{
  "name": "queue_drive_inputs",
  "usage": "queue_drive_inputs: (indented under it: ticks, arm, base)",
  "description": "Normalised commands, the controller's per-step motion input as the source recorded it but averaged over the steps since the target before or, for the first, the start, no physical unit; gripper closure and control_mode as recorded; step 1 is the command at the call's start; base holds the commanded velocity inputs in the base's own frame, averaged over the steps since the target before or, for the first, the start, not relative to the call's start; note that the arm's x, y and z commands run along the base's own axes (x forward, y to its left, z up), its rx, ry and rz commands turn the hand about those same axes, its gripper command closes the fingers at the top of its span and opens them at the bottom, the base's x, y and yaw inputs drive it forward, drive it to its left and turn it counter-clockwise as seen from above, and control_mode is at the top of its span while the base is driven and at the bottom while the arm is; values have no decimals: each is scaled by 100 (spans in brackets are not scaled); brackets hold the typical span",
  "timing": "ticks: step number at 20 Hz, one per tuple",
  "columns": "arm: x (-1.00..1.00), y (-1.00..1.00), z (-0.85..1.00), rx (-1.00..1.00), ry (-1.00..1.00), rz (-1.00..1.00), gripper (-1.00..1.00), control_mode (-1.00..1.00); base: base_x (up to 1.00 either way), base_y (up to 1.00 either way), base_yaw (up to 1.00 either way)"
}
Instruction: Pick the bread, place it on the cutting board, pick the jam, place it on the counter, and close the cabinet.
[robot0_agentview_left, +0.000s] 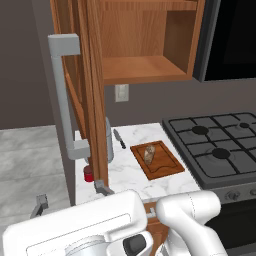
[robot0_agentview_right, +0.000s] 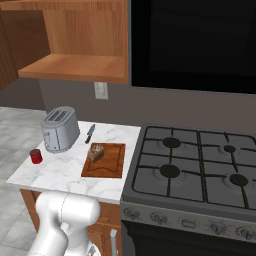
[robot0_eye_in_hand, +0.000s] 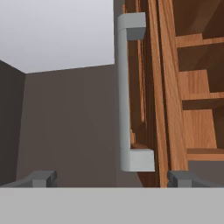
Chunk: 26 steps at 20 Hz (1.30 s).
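Two small dark fingertips (robot0_eye_in_hand: 41, 178) of the gripper (robot0_eye_in_hand: 113, 179) are seen far apart in the hand view, so the hand is wide open and nothing is held. Between them, a bit higher up, the long grey handle (robot0_eye_in_hand: 124, 92) of the cabinet (robot0_agentview_left: 145, 45) is seen, near the tips but not touched. The cabinet door (robot0_agentview_left: 90, 85) is swung open, and its edge is turned toward the left base camera. The bread (robot0_agentview_right: 96, 152) is set on the cutting board (robot0_agentview_right: 107, 167), which lies flat on the counter (robot0_agentview_right: 60, 172) just beside the stove (robot0_agentview_right: 200, 165). The jam (robot0_agentview_right: 35, 156) is placed on the counter too, near its left edge and close to the toaster (robot0_agentview_right: 60, 129). A knife (robot0_agentview_right: 90, 133) is laid behind the board.
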Motion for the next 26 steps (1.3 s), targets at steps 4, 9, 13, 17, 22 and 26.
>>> queue_drive_inputs:
  ticks: [4,9,13,17,22,26]
  arm:
    - [0,12,0,0,0,0,-100,-100]
    - [2,1,0,0,0,-3,-100,-100]
    - [5,0,0,0,0,-5,-100,-100]
    - [6,0,0,0,0,-5,-100,-100]
    - [1,2,0,0,0,-4,-100,-100]
    - [2,6,0,0,0,-5,-100,-100]
  base:
    - [0,0,0]
    - [0,0,0]
    - [0,0,0]
    - [0,0,0]
    - [0,0,0]
    - [0,0,0]
